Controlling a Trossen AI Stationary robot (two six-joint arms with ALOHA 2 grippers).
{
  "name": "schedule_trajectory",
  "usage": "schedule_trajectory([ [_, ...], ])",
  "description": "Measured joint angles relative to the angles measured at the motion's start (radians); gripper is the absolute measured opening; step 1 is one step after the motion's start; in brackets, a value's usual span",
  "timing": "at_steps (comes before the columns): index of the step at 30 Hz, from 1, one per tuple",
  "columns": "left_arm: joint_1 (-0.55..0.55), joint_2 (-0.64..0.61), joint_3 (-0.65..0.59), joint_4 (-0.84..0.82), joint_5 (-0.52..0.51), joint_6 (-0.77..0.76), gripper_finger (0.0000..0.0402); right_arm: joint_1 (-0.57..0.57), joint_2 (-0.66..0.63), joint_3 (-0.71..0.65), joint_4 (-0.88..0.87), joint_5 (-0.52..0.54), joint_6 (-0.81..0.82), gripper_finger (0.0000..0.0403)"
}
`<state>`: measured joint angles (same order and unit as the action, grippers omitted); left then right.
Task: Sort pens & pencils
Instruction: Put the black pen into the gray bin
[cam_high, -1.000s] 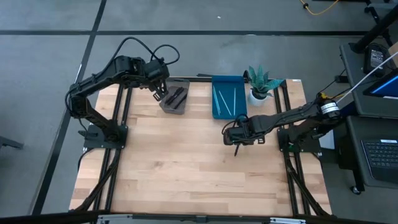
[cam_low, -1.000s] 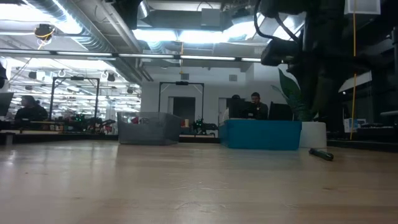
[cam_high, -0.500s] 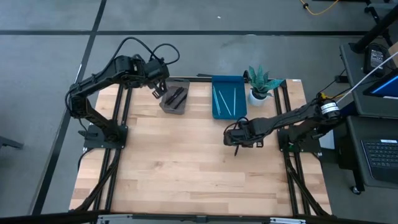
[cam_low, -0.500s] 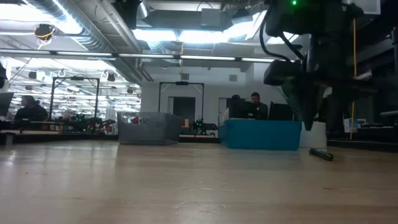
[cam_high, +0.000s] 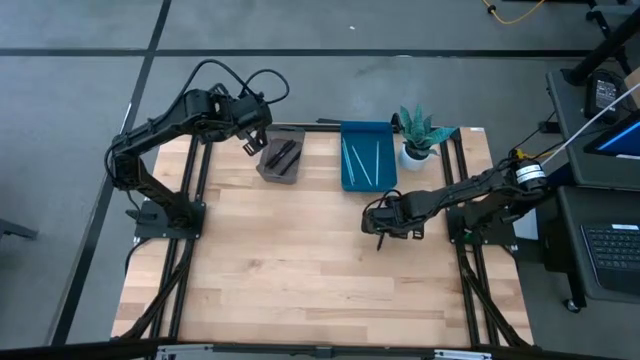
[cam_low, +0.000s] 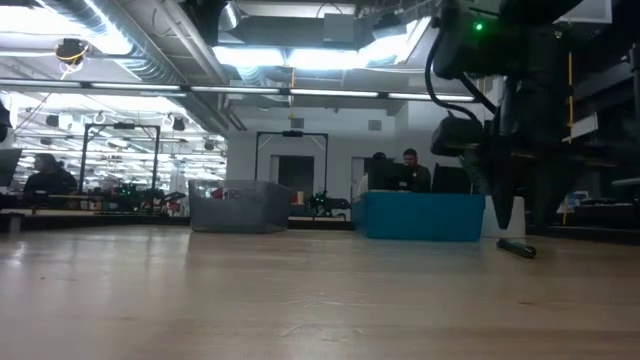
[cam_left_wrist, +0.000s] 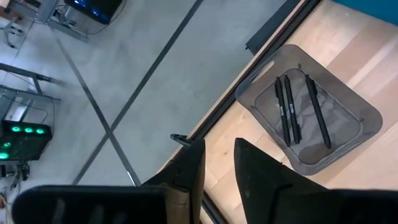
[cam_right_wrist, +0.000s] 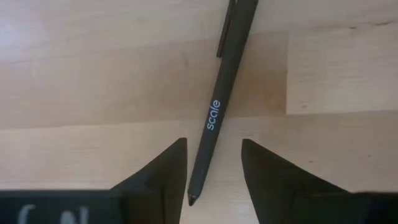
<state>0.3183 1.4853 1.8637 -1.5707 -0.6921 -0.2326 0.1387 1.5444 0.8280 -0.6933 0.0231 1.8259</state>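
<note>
Three black pens (cam_left_wrist: 297, 112) lie in the grey tray (cam_left_wrist: 367, 121); one black pen (cam_right_wrist: 217, 118) remains on the bench between the right gripper's (cam_right_wrist: 213, 163) open, empty fingers.

Overhead, table-level and two wrist cameras share the table (cam_high: 300, 260).

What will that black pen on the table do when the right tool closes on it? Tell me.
The black pen looks slim, straight and rigid, so it should stay stiff. Its round, smooth barrel may roll or slip between the open right tool's fingers, though the clip could check rolling. It is probably light.
</note>
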Motion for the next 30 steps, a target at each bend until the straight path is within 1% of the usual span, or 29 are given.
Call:
schedule_trajectory([
  [4, 0.0, 0.0, 0.0, 0.0, 0.0, 0.0, 0.0074, -0.02, 0.002, 0.0, 0.0, 0.0, -0.021, 0.0153],
  [10, 0.0, 0.0, 0.0, 0.0, 0.0, 0.001, 0.0071, -0.039, 0.047, 0.0, 0.013, -0.001, -0.03, 0.0152],
  [17, 0.0, 0.0, 0.0, 0.0, 0.0, 0.008, 0.0081, -0.051, 0.111, 0.005, 0.027, -0.055, -0.056, 0.0152],
  [23, 0.0, 0.0, 0.0, 0.0, 0.0, 0.009, 0.0079, -0.063, 0.117, 0.004, 0.033, -0.068, -0.058, 0.0152],
  [27, 0.0, 0.0, 0.0, 0.0, 0.0, 0.009, 0.0073, -0.071, 0.118, 0.003, 0.034, -0.075, -0.058, 0.0144],
  [30, 0.0, 0.0, 0.0, 0.0, 0.0, 0.009, 0.007, -0.071, 0.118, 0.004, 0.034, -0.075, -0.058, 0.0127],
])
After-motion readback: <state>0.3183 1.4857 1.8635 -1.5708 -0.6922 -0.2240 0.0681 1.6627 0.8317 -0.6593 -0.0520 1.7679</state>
